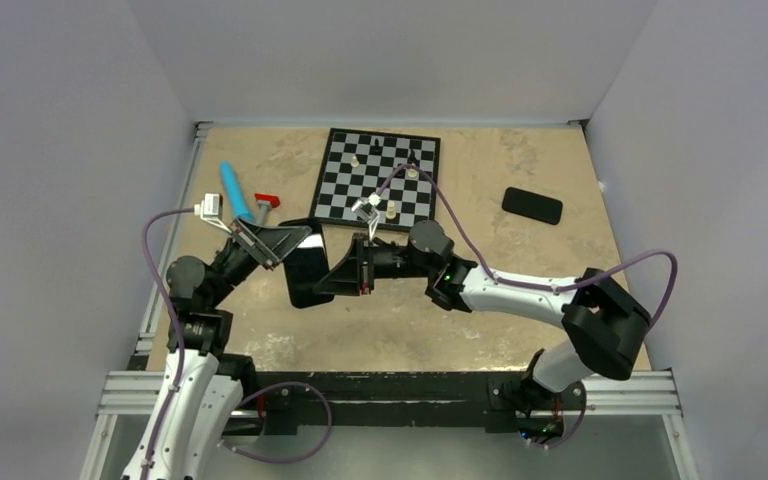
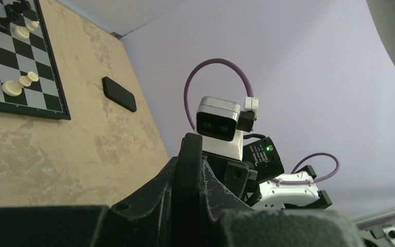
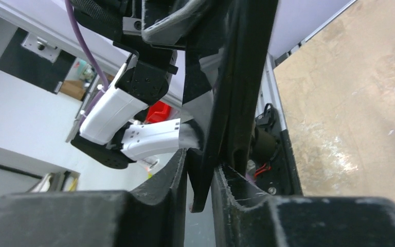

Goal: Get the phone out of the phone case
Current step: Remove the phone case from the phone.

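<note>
A black phone in its black case (image 1: 307, 272) is held off the table between both grippers, near the table's middle left. My left gripper (image 1: 278, 243) is shut on its upper left edge; in the left wrist view (image 2: 189, 172) the dark edge (image 2: 191, 154) stands clamped between the fingers. My right gripper (image 1: 348, 274) is shut on its right edge. In the right wrist view (image 3: 201, 177) a thin black lip (image 3: 204, 180) sits between the fingers, slightly apart from the thicker black slab (image 3: 239, 87). I cannot tell phone from case there.
A chessboard (image 1: 378, 178) with a few pieces lies at the back middle. A second flat black slab (image 1: 532, 205) lies at the back right and shows in the left wrist view (image 2: 119, 93). A blue tube (image 1: 236, 190) and a red-handled item (image 1: 267, 202) lie at the back left.
</note>
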Tool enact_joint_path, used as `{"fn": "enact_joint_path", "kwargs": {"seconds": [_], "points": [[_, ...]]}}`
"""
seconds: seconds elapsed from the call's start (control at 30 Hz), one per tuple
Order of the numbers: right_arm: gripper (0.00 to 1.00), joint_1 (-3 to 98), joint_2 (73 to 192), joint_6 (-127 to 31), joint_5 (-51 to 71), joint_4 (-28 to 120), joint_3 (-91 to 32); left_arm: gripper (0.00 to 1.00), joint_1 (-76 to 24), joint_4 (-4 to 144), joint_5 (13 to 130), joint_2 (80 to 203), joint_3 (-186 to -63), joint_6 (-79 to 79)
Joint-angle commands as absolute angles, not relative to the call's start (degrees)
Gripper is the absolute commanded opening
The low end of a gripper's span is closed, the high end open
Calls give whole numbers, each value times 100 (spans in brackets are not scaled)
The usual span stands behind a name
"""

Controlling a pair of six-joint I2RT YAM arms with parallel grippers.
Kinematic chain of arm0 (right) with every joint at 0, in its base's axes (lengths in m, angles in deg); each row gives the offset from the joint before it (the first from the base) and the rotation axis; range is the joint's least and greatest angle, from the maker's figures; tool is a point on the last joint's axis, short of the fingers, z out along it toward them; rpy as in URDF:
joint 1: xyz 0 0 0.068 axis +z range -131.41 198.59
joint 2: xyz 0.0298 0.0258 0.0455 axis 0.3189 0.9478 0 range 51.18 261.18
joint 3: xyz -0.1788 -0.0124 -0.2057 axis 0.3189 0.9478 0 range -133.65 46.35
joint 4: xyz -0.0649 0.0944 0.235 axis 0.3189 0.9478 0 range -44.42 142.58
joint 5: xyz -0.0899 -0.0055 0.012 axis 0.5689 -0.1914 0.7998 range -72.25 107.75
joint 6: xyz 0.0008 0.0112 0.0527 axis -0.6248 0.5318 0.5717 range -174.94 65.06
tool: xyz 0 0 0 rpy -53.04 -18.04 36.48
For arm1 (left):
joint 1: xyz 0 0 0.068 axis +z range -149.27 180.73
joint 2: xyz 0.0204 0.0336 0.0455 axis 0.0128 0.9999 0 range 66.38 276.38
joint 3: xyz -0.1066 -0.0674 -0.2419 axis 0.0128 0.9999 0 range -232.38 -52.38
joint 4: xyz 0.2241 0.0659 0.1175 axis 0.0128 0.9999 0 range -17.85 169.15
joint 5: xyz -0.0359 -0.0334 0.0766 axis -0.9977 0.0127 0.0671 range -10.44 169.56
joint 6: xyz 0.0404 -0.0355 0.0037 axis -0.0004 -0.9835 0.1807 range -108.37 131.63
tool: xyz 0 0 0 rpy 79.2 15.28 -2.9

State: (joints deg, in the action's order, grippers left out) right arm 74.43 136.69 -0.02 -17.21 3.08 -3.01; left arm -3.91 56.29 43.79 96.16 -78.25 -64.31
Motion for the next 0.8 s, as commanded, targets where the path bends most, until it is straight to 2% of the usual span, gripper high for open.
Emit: {"fn": "enact_joint_path", "kwargs": {"seconds": [0.0,0.03,0.07,0.17,0.27,0.4,0.5,0.57,0.77], "points": [[12,7341,13774,336,-1889,-542,-455,8,-427,5382,3410,9638,-8076,-6286],[4,7291,13770,488,-1951,-741,-375,14,-430,5402,3309,9656,-8063,-6221],[0,7224,13756,632,-2012,-947,-284,24,-428,5389,3208,9661,-8054,-6160],[0,7033,13663,904,-2204,-1285,-97,41,-426,5314,2875,9697,-8055,-5928],[0,6884,13541,1087,-2405,-1465,53,62,-419,5153,2455,9838,-8092,-5712],[0,6746,13435,1282,-2640,-1608,150,75,-411,5321,1876,9888,-8247,-5210],[0,6646,13406,1488,-2790,-1912,220,86,-410,6065,1778,9781,-8456,-4556],[0,6580,13406,1569,-2894,-2013,244,90,-410,6839,1824,9702,-8637,-4008],[0,6393,13458,1849,-3084,-2377,331,85,-410,8715,1857,9643,-9264,-2478]]}}
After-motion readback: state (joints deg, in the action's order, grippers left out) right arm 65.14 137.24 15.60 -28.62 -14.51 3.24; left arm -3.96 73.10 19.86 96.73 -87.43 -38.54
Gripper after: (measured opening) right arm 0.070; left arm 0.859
